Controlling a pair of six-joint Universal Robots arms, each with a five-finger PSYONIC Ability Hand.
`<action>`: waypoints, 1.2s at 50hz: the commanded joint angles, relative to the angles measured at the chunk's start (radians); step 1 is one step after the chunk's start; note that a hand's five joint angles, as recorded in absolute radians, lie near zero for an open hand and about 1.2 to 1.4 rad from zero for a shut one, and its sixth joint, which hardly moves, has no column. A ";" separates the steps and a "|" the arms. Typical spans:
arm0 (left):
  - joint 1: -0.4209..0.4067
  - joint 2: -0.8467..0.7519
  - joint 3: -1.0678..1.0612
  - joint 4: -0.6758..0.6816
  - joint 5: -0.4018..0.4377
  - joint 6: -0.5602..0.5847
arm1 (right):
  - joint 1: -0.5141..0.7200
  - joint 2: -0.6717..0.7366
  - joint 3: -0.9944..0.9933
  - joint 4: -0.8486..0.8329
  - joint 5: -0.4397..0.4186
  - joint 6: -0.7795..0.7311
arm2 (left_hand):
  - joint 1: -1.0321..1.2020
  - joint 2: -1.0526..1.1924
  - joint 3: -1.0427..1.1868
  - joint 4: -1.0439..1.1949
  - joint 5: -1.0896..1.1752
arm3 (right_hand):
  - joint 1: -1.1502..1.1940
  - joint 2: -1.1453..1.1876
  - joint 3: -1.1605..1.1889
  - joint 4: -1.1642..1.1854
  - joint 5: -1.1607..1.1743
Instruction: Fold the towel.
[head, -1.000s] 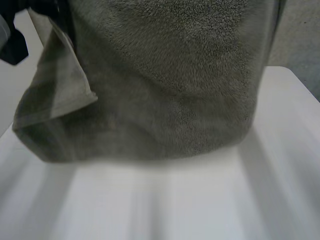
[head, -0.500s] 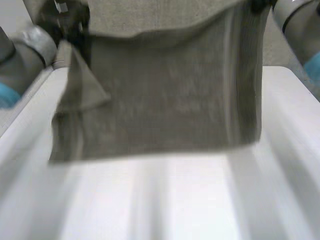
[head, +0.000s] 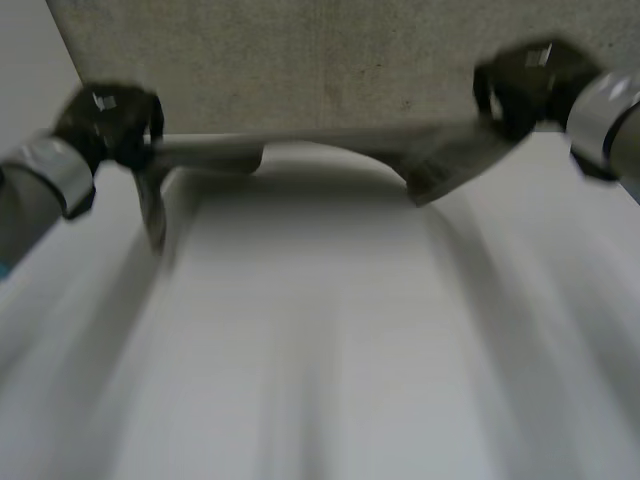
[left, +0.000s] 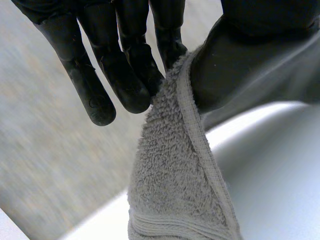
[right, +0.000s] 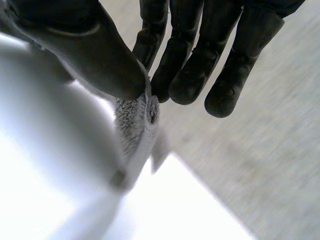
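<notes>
The left robot hand (head: 110, 125) pinches one end of the grey towel (head: 440, 165) between thumb and fingers, and the right robot hand (head: 520, 85) pinches the other end the same way. The towel hangs stretched between them, just above the far edge of the white desk (head: 320, 350).

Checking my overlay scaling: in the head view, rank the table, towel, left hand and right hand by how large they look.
1. table
2. towel, stretched between the hands
3. left hand and right hand: they look about alike, so I won't rank them
</notes>
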 joint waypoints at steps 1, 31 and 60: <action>0.012 -0.032 -0.263 0.098 0.086 0.169 | -0.007 -0.049 0.408 -0.128 0.002 -0.136 | 0.071 0.014 0.018 0.004 0.043 | 0.056 0.056 0.043 0.049 0.057; -0.008 -0.116 -0.512 0.512 -0.061 0.232 | -0.247 -0.232 1.037 -0.618 -0.113 -0.070 | -0.628 -0.685 -0.681 -0.695 -0.656 | 0.056 0.056 0.043 0.049 0.057; 0.020 -0.063 -0.564 0.494 -0.063 0.238 | -0.319 -0.310 1.121 -0.790 -0.110 0.034 | -0.493 -0.550 -0.546 -0.560 -0.521 | 0.056 0.056 0.043 0.049 0.057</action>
